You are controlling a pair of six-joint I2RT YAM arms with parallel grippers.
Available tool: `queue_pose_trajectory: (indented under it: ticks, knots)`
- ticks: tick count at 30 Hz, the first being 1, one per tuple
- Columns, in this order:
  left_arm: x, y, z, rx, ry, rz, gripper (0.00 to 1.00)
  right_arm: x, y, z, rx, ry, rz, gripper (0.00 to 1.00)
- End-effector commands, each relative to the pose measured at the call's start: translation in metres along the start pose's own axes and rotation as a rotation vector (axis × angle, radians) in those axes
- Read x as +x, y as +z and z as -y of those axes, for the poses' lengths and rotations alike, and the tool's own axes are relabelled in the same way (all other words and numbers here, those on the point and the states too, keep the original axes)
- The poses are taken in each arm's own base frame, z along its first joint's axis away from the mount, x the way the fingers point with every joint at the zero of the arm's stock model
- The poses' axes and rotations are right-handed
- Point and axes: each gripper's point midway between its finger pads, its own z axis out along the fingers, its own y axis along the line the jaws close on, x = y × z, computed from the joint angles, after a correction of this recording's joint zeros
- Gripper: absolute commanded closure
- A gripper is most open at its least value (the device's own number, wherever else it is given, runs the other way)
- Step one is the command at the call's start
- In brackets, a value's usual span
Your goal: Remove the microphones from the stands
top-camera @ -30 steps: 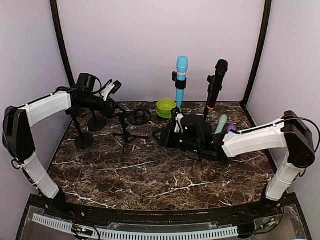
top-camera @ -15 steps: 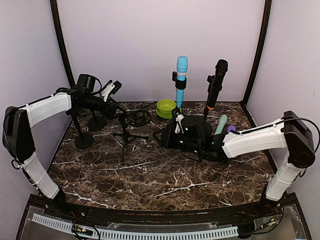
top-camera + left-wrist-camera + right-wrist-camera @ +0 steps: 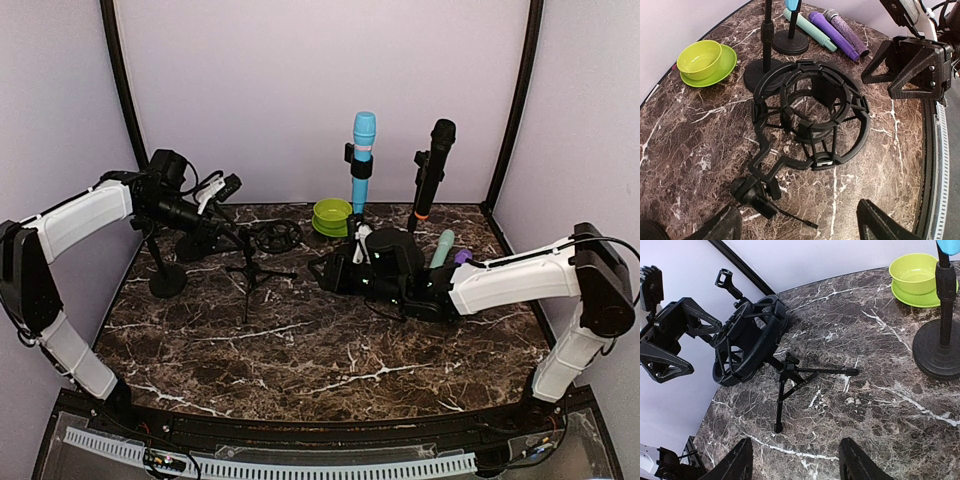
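Left claw (image 3: 800, 214) is held wide with nothing gripped, just short of the shock mount (image 3: 812, 120) at 11 o'clock on the tabletop (image 3: 300, 350). Right claw (image 3: 796, 456) is spread, nothing held. Blue microphone (image 3: 363, 140) is seen upright in its stand (image 3: 358, 200) at 12 o'clock.

The shock mount (image 3: 812, 134) tops the tripod stand (image 3: 250, 272), left of the bowl (image 3: 331, 214).

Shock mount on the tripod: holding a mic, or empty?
Empty. In the left wrist view, the marble table shows straight through the shock mount ring; nothing sits inside.
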Motion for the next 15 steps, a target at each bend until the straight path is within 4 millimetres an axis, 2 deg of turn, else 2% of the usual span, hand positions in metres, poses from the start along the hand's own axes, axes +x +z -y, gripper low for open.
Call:
queue_pose_trajectory:
  ticks: [1,6,9,15]
  knots:
    - [0.007,0.012,-0.002,0.036,-0.007,-0.012,0.22,-0.013,-0.007,-0.008,-0.014,-0.010,0.041,0.41]
    - [0.007,0.030,-0.021,0.028,-0.027,-0.018,0.34,-0.010,-0.010,0.000,0.016,-0.017,0.040,0.41]
    - [0.005,0.037,-0.026,0.026,-0.017,-0.011,0.40,-0.020,-0.021,-0.001,0.016,-0.012,0.065,0.41]
    - [0.001,0.047,-0.031,0.025,-0.018,0.003,0.43,-0.024,-0.025,0.004,0.030,-0.010,0.072,0.41]
